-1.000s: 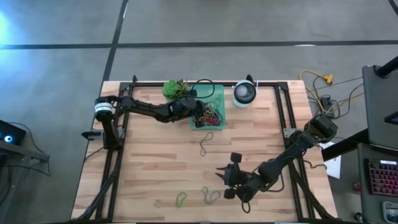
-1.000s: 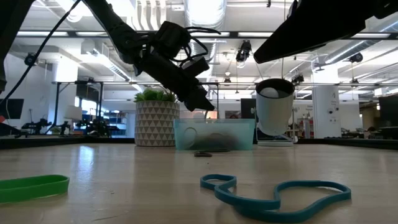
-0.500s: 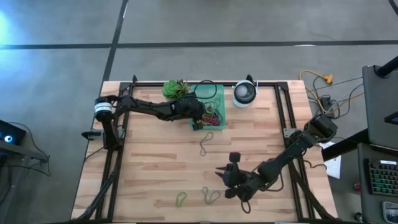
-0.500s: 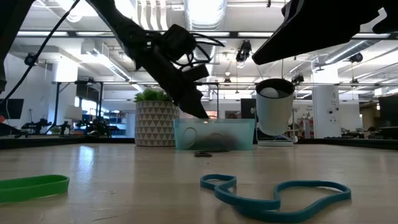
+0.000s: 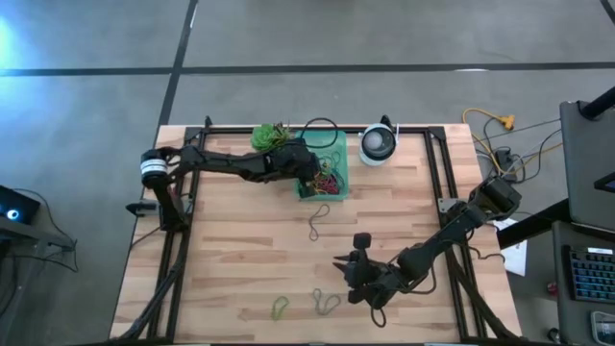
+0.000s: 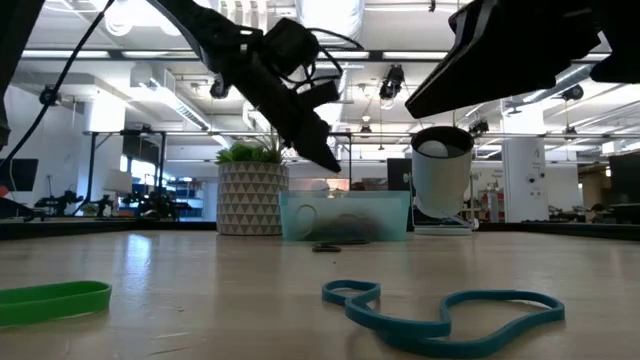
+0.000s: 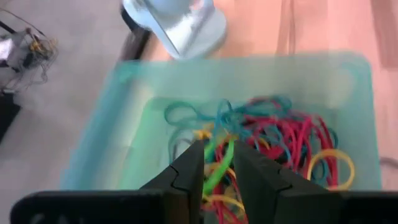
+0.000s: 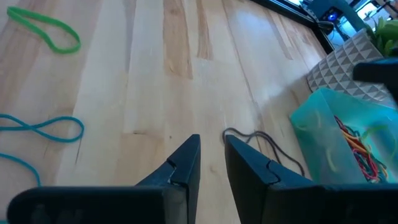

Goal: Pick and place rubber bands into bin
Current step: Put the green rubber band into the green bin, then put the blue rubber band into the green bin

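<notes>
The mint-green bin (image 5: 341,144) stands at the table's far side and holds a tangle of red, yellow, teal and green rubber bands (image 7: 280,137). My left gripper (image 5: 309,176) hovers just above the bin's near-left part (image 6: 335,165), fingers a little apart. A green band (image 7: 217,168) in the bin shows through the gap, and nothing hangs from the fingers. My right gripper (image 5: 338,269) is low over the table's near right, slightly open with nothing in it (image 8: 211,146). Flat on the wood lie a dark band (image 5: 317,221), a green band (image 5: 280,307) and a teal band (image 5: 325,303).
A potted plant (image 5: 272,136) stands left of the bin and a round white device (image 5: 379,144) right of it, with my left arm's black cable looping between the two. The black frame rails run along the table's left, far and right edges. Bare wood lies between the bin and the near bands.
My left gripper dipped toward the bin, then rose above its rim, tipping less steeply downward. My right gripper stayed in place and rolled a little about its own axis. The bands on the table have not moved.
</notes>
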